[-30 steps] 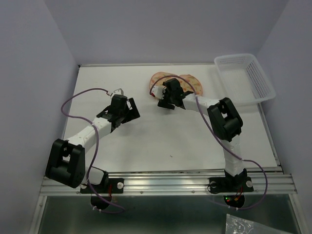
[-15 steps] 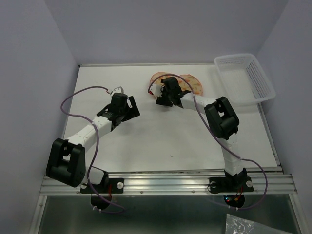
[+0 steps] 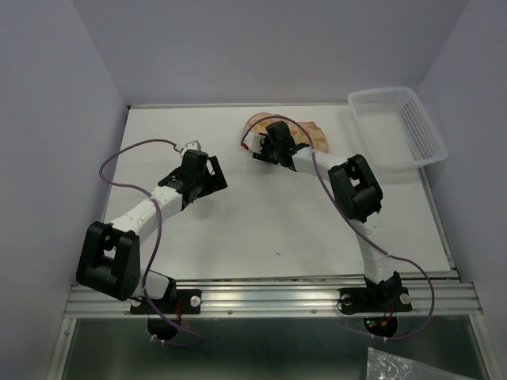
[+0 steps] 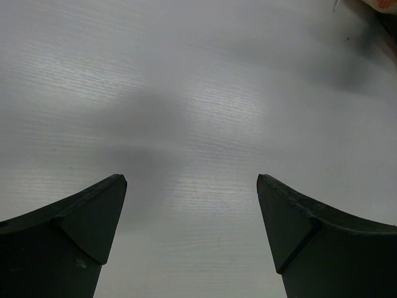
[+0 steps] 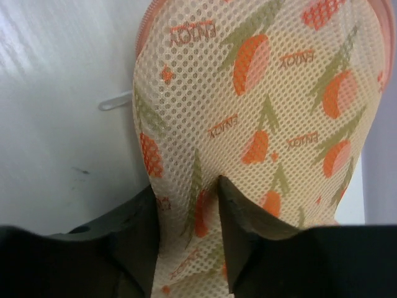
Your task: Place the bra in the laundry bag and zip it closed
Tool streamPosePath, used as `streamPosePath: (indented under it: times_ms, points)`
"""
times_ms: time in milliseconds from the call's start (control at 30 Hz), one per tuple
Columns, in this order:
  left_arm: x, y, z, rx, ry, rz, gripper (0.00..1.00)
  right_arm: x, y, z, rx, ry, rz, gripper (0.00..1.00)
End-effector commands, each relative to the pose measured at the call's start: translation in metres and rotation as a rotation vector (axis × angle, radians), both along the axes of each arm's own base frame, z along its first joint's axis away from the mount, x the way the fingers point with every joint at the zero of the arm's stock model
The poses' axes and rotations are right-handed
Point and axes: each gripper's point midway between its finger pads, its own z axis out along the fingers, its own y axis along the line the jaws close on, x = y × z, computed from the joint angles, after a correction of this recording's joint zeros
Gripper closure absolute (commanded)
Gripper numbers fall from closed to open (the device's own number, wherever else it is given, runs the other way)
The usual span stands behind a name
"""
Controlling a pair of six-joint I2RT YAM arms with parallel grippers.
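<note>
The laundry bag [image 3: 315, 132] lies at the back middle of the table, a cream mesh case with orange print [image 5: 260, 93] and a pink zip edge [image 5: 143, 34]. My right gripper [image 3: 269, 139] is down on its near left part. In the right wrist view its two fingers [image 5: 186, 189] are still closing on a raised fold of the mesh. A white zip tab [image 5: 115, 102] sticks out on the bag's left side. My left gripper [image 3: 211, 176] hovers open over bare table [image 4: 192, 180], well left of the bag. The bra is out of view.
A white plastic lattice basket [image 3: 422, 127] stands at the back right corner, to the right of the bag. White walls close in the table on the left, back and right. Purple cables loop off both arms.
My right gripper has slid up and back onto the bag and its jaws are closing in on a fold of the mesh. The left arm has barely moved.
</note>
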Motion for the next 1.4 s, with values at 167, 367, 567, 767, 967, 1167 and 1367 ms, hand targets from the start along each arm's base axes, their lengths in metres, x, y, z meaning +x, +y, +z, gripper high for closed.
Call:
streamPosePath:
  times_ms: [167, 367, 567, 767, 967, 1167, 1367]
  points:
    - [0.013, -0.001, 0.020, 0.012, -0.029, 0.004, 0.01, -0.022, -0.020, -0.063, 0.021, 0.260, 0.002, 0.76]
    - [0.018, -0.006, 0.030, 0.000, -0.054, -0.026, 0.01, -0.033, -0.004, -0.043, 0.116, 0.301, 0.043, 0.86]
    - [0.023, -0.030, 0.051, -0.081, -0.162, -0.142, 0.01, -0.079, 0.030, 0.019, 0.371, 0.484, 0.124, 0.87]
    - [0.021, -0.061, 0.059, -0.130, -0.228, -0.256, 0.01, -0.085, 0.044, 0.049, 0.502, 0.574, 0.069, 0.86]
    - [0.027, -0.066, 0.048, -0.125, -0.234, -0.253, 0.01, -0.106, 0.049, 0.039, 0.526, 0.743, 0.040, 0.86]
    - [0.038, -0.071, 0.041, -0.116, -0.268, -0.268, 0.05, -0.129, 0.059, 0.047, 0.629, 0.854, 0.054, 0.87]
    - [0.054, -0.080, 0.020, -0.073, -0.267, -0.325, 0.15, -0.127, 0.047, 0.046, 0.617, 0.831, -0.058, 0.87]
